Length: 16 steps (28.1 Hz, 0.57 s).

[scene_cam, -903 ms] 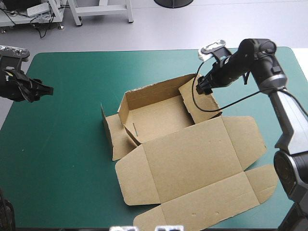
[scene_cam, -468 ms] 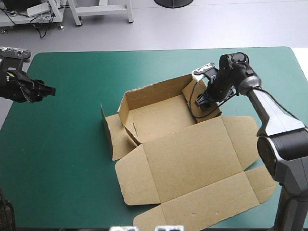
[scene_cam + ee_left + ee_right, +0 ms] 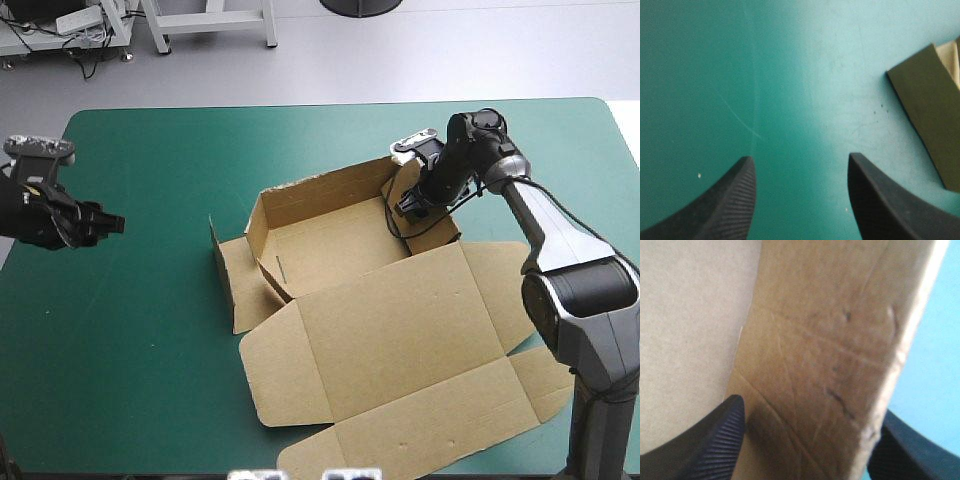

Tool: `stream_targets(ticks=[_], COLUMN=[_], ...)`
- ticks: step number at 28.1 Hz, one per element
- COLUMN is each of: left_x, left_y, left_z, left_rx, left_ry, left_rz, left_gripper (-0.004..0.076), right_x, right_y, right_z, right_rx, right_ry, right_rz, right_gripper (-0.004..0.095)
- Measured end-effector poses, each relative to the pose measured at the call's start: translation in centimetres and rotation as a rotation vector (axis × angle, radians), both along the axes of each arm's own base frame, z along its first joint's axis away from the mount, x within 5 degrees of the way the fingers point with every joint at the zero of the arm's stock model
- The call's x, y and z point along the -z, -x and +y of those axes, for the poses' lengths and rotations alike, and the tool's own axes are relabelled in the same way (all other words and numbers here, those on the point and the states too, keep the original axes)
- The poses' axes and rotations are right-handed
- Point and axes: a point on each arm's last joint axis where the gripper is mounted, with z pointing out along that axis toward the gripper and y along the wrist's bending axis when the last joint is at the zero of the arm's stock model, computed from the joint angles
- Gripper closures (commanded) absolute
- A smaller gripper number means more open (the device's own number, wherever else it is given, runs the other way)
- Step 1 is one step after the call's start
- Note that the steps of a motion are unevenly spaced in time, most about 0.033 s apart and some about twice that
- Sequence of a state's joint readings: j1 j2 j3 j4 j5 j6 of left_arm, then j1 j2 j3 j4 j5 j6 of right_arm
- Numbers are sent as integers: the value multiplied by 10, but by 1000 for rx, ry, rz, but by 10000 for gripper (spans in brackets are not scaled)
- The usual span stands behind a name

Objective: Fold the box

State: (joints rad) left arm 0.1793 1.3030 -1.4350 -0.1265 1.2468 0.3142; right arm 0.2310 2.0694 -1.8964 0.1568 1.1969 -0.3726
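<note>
Box (image 3: 385, 330) on teal-green cover (image 3: 150, 330), its raised right-side flap (image 3: 830, 365) standing between the spread, unclamped fingers of the nearer right gripper (image 3: 411, 206); left gripper (image 3: 112, 222), fingers likewise parted, hangs well left of the box.

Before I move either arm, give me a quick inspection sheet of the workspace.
surface: teal-green cover, one faint scratch ahead of the left hand.
job's things: box, far wall up, lid flat toward the near edge, right end flap standing.
clutter: nothing seen.
hands: left hand open, over bare cover to the left of the box; right hand open, straddling the right end flap.
cables: a black one along the right arm, looping by its wrist; others hanging from the cart beyond the table.
surroundings: wheeled cart with equipment and a round black base on the grey floor beyond the table.
</note>
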Motion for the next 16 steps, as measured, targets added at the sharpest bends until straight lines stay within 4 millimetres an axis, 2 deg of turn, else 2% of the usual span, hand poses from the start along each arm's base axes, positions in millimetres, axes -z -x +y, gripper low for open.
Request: stream_targets(ticks=[3, 6, 10, 14, 16], left_x=[5, -1, -6, -5, -4], left_y=[16, 27, 33, 33, 33], left_z=[-3, -4, -6, -6, -6], left_rx=[8, 9, 10, 10, 10], left_ry=[-8, -15, -21, -20, -20], left_rz=[10, -23, -45, -44, -42], left_gripper=[325, 325, 326, 325, 325], right_x=[1, 13, 19, 17, 5], right_y=[-2, -5, -6, -8, -10], right_z=[1, 2, 2, 2, 6], right_rx=[-10, -14, -22, -9, -19], right_ry=[2, 7, 2, -11, -29], right_rz=[-7, 32, 60, 56, 21], right_gripper=[538, 646, 923, 926, 926])
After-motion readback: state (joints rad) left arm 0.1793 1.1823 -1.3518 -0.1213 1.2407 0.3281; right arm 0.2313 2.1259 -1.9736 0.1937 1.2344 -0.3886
